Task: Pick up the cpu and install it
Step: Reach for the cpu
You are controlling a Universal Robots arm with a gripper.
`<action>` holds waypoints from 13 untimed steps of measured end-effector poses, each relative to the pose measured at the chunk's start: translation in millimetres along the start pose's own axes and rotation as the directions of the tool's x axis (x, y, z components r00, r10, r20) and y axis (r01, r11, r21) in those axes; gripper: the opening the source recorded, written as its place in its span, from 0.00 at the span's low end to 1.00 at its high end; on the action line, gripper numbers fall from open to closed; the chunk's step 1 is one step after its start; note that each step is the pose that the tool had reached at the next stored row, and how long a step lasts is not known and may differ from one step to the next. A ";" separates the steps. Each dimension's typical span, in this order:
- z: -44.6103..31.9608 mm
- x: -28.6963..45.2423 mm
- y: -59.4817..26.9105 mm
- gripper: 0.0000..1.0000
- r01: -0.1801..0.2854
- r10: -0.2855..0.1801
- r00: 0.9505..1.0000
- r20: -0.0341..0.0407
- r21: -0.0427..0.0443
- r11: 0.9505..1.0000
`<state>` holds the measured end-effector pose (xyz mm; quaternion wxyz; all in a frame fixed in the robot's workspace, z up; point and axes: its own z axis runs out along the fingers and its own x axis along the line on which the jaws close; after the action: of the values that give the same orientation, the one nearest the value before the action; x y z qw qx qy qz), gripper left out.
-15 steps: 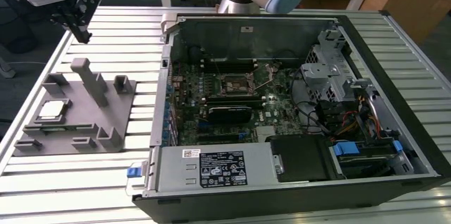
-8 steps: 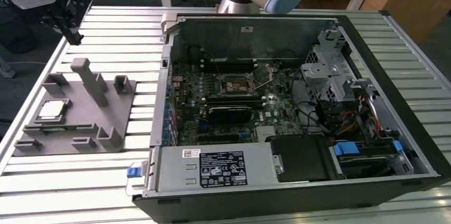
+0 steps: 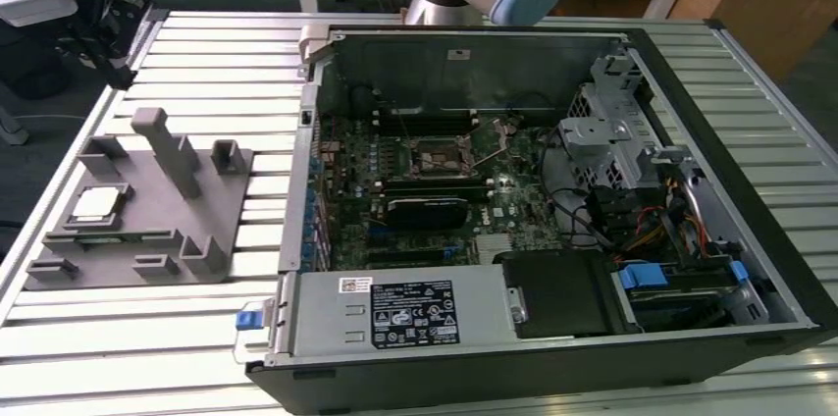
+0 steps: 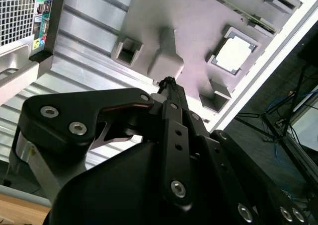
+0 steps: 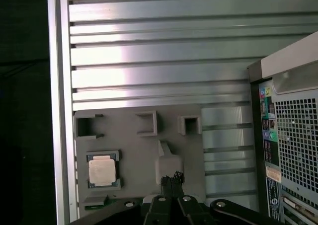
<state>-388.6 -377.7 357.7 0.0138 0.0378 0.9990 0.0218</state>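
Room light fell evenly from above in the exterior view I watched, bright on the ribbed metal table (image 3: 196, 53) but dim inside the computer case (image 3: 524, 53), whose walls shaded the board (image 3: 433, 190). In the first wrist view the table's slats threw back broad white glare and the floor (image 5: 25, 111) beyond its edge went nearly black. In the second wrist view the top of the cpu (image 4: 233, 53) washed out to plain white, while the black gripper (image 4: 168, 81) showed only a dull sheen.

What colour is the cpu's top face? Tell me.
The cpu is silvery-white, clearest in the first wrist view.
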 end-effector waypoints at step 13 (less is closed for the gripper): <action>12.5 23.0 -7.0 0.11 0.000 0.000 1.000 0.000 0.000 1.000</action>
<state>-411.6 -382.4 344.3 0.0138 0.0378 0.9990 0.0218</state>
